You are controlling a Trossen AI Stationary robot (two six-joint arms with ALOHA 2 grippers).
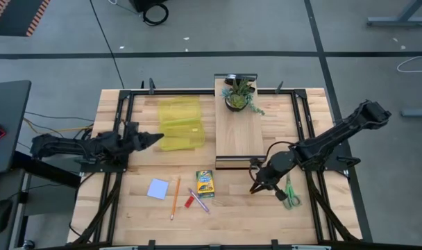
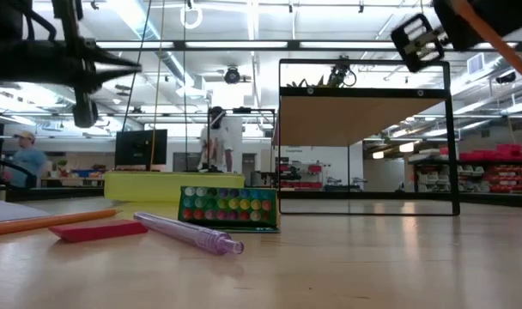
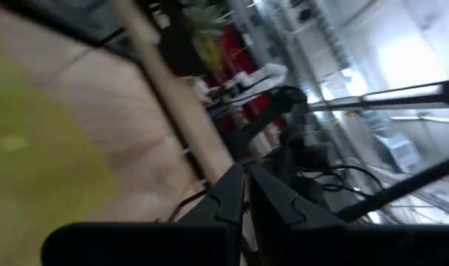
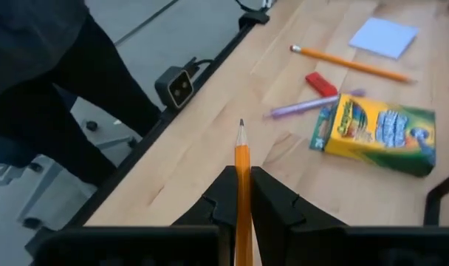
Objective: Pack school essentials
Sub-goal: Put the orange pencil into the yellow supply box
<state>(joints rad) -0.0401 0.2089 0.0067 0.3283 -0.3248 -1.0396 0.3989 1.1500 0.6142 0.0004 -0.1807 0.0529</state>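
My right gripper [image 1: 257, 183] hangs above the table's near right part, shut on an orange pencil [image 4: 242, 151], with the green-handled scissors [image 1: 291, 194] lying just to its right. The second pencil [image 1: 175, 196], the pale blue notepad [image 1: 157, 189], the crayon box [image 1: 205, 183], a purple pen [image 1: 200, 201] and a small red piece [image 1: 189, 202] lie flat on the near middle of the table. My left gripper [image 1: 155, 138] is shut and hovers at the left edge of a yellow translucent pouch [image 1: 182, 123], holding nothing I can see. My right gripper pinches the orange pencil between its two fingers [image 4: 223, 193], with the pencil lying along them. The sharpened point [image 4: 241, 125] sticks out ahead of the fingertips. In the low view the pencil [image 2: 501, 36] is lifted clear of the table and slants.
A potted green plant [image 1: 239, 95] stands on the far end of a light wooden board [image 1: 237, 135] at the middle of the table. A black frame [image 1: 305, 118] runs around the work area. People stand in the room beyond the table [image 2: 25, 159].
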